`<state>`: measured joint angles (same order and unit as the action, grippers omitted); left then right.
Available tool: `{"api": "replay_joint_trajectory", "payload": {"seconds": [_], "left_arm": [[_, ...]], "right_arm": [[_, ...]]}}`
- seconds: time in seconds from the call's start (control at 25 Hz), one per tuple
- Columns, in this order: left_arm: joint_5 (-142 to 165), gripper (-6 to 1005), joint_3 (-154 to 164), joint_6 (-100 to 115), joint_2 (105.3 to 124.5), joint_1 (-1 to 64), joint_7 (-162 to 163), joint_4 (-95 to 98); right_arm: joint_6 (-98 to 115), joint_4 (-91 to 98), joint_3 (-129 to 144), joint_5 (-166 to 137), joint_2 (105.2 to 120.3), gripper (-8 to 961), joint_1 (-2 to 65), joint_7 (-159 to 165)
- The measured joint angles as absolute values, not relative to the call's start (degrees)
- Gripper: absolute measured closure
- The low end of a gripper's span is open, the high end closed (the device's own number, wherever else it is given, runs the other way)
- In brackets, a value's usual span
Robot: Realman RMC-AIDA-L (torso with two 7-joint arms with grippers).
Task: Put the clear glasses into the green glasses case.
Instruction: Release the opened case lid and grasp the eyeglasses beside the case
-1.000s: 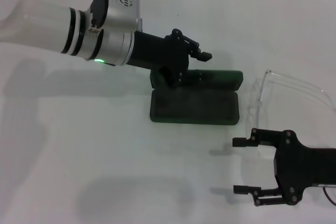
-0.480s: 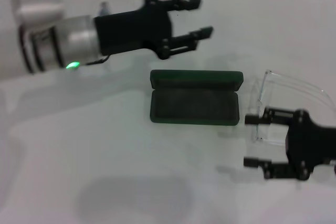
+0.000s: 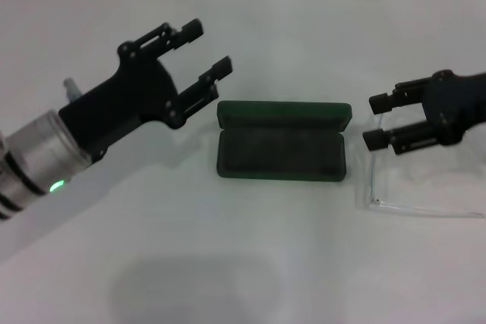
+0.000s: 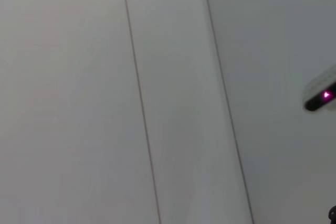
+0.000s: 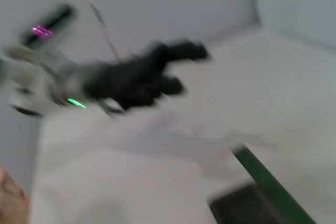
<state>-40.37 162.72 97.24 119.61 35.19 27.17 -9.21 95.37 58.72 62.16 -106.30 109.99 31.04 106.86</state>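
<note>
Head view. We see the green glasses case (image 3: 282,140) lying open on the white table (image 3: 228,263), lid stood up along its far edge, grey lining showing, nothing inside it. The left gripper (image 3: 199,57) hangs off the case's left end, raised and tilted, its two fingers spread wide with nothing between them; its tips sit just beyond the case's far-left corner. The right gripper (image 3: 377,121) comes in from the right edge, its fingers parted and empty, pointing toward the case's right end and stopping just short of it. The clear glasses (image 3: 414,195) lie on the table directly below and on the near side of the right gripper, just beside the case's right end; we make out mainly the near rim and one thin arm, and we cannot tell whether the gripper touches them.

Left wrist view. We see only pale wall panels with two thin seams, and a small dark object with a magenta light (image 4: 321,96) at one edge. No fingers, no case.

Right wrist view. Blurred. We see the left gripper (image 5: 186,66) farther off on its silver arm, a green light on the arm, and a corner of the green glasses case (image 5: 262,198) nearer the camera. The glasses are not discernible here.
</note>
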Motion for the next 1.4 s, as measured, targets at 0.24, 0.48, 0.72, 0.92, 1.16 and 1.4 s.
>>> {"api": "replay_joint_trajectory", "payload": {"seconds": [0.24,0.48,0.72,0.92,1.16,1.4], "left_arm": [[-40.57,403,162.86,96.98,119.71,32.28,25.55,-7.73],[-39.96,404,162.93,96.98,119.63,31.85,25.61,-7.79],[-39.52,404,163.01,96.96,119.64,31.19,25.67,-7.8],[-37.68,405,163.04,96.89,119.63,31.0,25.52,-8.26],[-36.23,406,163.03,96.85,119.66,30.88,23.11,-8.21],[-34.73,406,163.04,96.85,119.69,30.06,20.78,-7.91]], "right_arm": [[96.33,71.55,62.55,-126.28,111.29,249,36.34,126.31],[103.77,74.42,63.23,-141.67,112.9,250,44.54,141.25],[104.47,77.39,66.75,-146.33,115.36,251,44.99,148.16],[102.2,76.56,68.38,-145.96,115.67,252,45.22,157.36],[97.8,71.35,66.49,-140.18,116.18,253,44.8,162.67],[93.92,60.48,65.37,-139.38,116.02,255,46.25,162.72]]}}
